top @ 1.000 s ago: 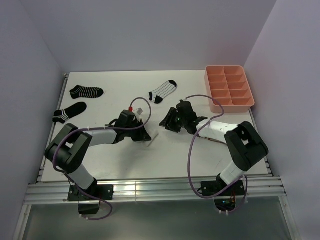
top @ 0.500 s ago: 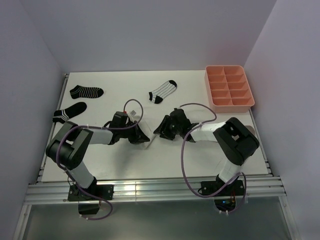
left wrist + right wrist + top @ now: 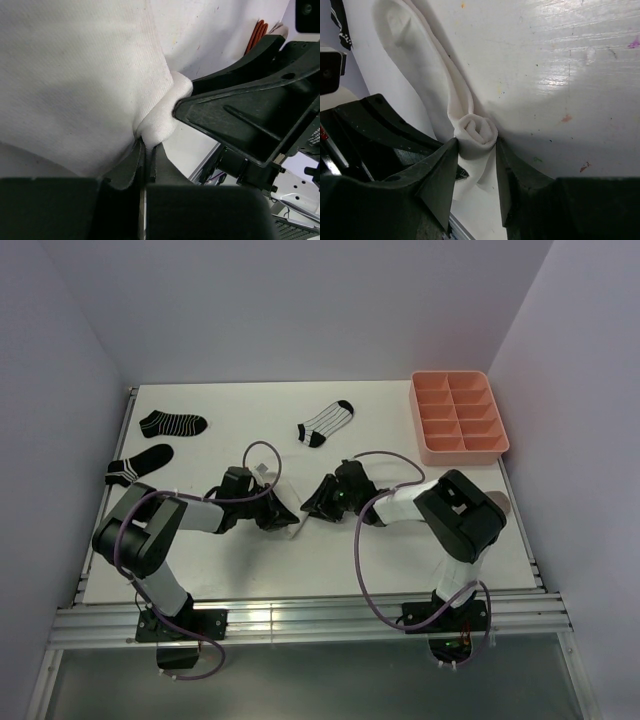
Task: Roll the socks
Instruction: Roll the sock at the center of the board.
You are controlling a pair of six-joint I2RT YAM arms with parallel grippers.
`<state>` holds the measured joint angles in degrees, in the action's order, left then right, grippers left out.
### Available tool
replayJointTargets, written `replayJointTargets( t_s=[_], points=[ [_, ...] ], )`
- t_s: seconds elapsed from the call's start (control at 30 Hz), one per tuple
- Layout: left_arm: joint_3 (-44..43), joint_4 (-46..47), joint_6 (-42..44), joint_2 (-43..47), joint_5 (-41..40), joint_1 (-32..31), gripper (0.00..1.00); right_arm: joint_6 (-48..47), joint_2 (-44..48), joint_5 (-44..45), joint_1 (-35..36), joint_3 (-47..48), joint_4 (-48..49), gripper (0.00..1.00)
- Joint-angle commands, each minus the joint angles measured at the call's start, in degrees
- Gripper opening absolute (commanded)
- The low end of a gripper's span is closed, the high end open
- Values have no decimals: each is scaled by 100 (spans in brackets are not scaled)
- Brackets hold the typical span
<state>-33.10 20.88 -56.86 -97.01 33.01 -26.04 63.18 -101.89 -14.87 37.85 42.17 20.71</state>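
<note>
Here the left gripper [image 3: 148, 150] is pinched tight on a fold of the white sock [image 3: 75, 75] in the middle of the table [image 3: 390, 560], while the right gripper [image 3: 475, 146] (half spread) hugs its rolled end on both sides.

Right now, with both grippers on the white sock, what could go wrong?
1. The roll sits only at the tips of the right gripper; it could slip out and unroll.
2. The left gripper pinches just a thin fold of the white sock; a tug may pull it free.
3. The two grippers look nearly touching in the left wrist view; they could collide.
</note>
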Motion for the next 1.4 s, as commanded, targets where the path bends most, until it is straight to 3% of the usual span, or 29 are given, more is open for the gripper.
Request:
replayJointTargets(
  t_s=[0.0, 0.13, 0.33, 0.43, 0.47, 0.53, 0.63, 0.83, 1.03, 1.37],
  points=[
    [173, -138, -27, -134, -111, 11, 1, -69, -296, -15, 83, 98, -208, 42],
    [137, -102, -36, -186, -85, 20, 1, -69, -446, -147, 91, 142, -111, 33],
    [111, -93, 60, -257, -41, 20, 5, -411, -359, 2, 83, 440, -541, 0],
    [-29, -435, 315, -117, -251, 20, 22, -657, -279, 203, 74, 669, -1102, 0],
    [-64, -558, 386, -55, -426, 20, 33, -736, -262, 282, 74, 870, -1487, 0],
    [-213, -962, 640, 208, -672, 20, 47, -903, -261, 493, 74, 1212, -1919, 0],
    [-442, -1516, 992, 577, -1252, -6, 56, -1114, -331, 731, 74, 1713, -2816, 0],
    [-855, -2395, 1730, 1368, -2983, -550, 58, -1413, -569, 1223, 83, 2627, -4170, 0],
    [-891, -2142, 2416, 1782, -4608, -1736, 55, -1642, -885, 1364, 83, 3174, -4997, 0],
    [-1313, -1614, 3146, 1045, -5708, -2809, 56, -1686, -1123, 1285, 83, 3324, -5244, 0]
  ],
)
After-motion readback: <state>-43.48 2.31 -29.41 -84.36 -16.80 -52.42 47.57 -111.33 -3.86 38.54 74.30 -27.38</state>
